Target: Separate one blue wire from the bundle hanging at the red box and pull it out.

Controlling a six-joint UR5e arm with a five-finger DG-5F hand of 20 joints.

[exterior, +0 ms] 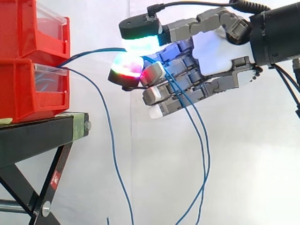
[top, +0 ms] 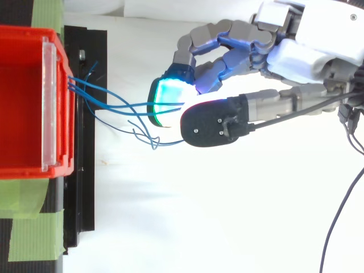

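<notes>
I have the hand point(exterior: 211, 54) pinching at least two blue wires point(exterior: 93, 50) near the red box point(exterior: 28, 93), but the loose strands point(exterior: 203, 145) draped through its fingers point(exterior: 178, 96) could snag and come along

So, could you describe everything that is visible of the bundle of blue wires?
The blue wires are thin, flexible and look plastic-coated. They come out at the front of the stacked red bins and, seen from above, spread in a loose fan. At least two run nearly level to the hand, whose curled fingers and thumb pinch them between glowing pads. Others pass among the fingers and hang below in long loops. One drops in a curve from the lower bin.
</notes>
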